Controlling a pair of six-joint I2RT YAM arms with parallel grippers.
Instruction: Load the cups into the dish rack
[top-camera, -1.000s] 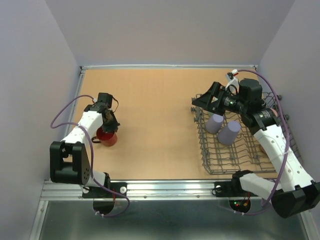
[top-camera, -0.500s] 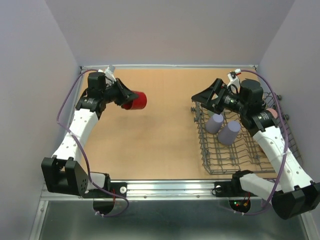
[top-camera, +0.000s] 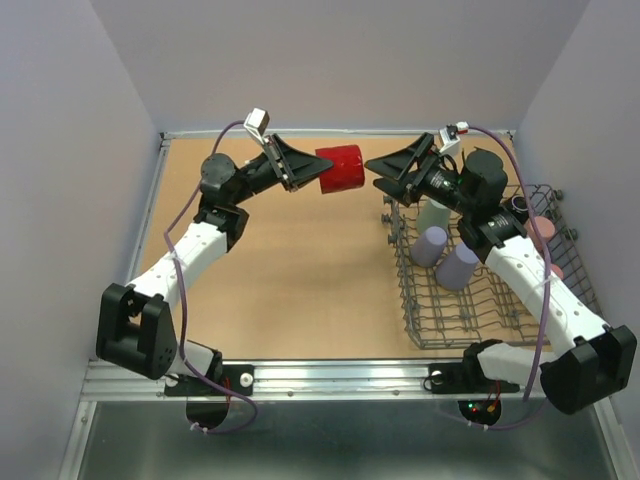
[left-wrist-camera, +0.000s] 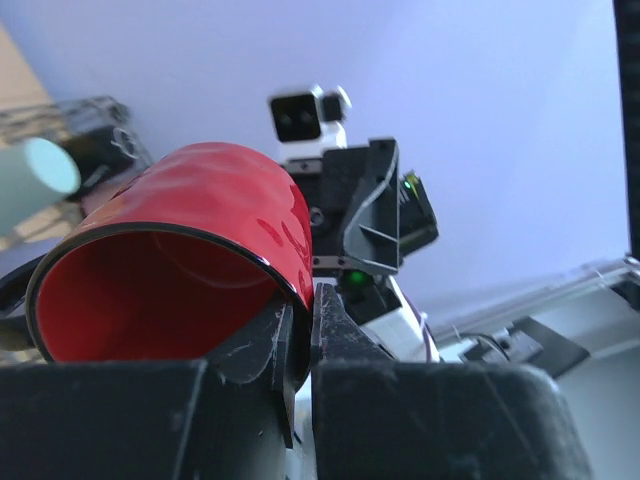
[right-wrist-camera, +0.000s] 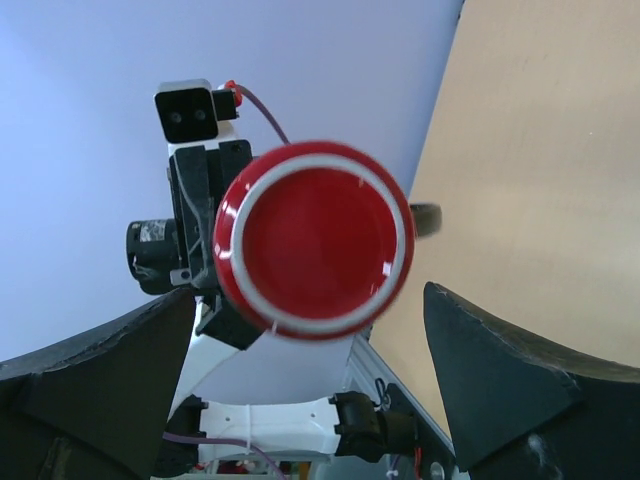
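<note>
**Item:** red mug (top-camera: 340, 168). We find it in mid-air above the far part of the table (top-camera: 300, 280), lying on its side. Its mouth faces the left arm and its base faces the right. We cannot make out the handle.

**Holder:** left gripper (top-camera: 308, 170). Its jaws are pinched on the mug's wall at the rim, one finger inside the mouth and one outside.

**Receiver:** right gripper (top-camera: 385, 172). Its jaws are spread wide and hold nothing. It sits just beside the mug's base and faces it. In the right wrist view the base sits centred between the two fingers (right-wrist-camera: 500, 385).

**Destination:** dish rack (top-camera: 470, 338), on the right of the table under the right arm. It holds two lavender cups (top-camera: 445, 255), tilted on the tines, and a sage-green cup (top-camera: 433, 213) near its far left corner.

**Step in hand, as we judge it:** a mid-air handover from left to right.

**Handling notes:**
- We advance the right gripper along the mug's axis until the fingers overlap the body well past the base.
- We close across the round body, not on the glossy base edge, where the pads could slip.
- We release the left pinch only once the right grip is firm.
- We draw the left finger straight out of the mouth so it does not lever the mug.
</note>
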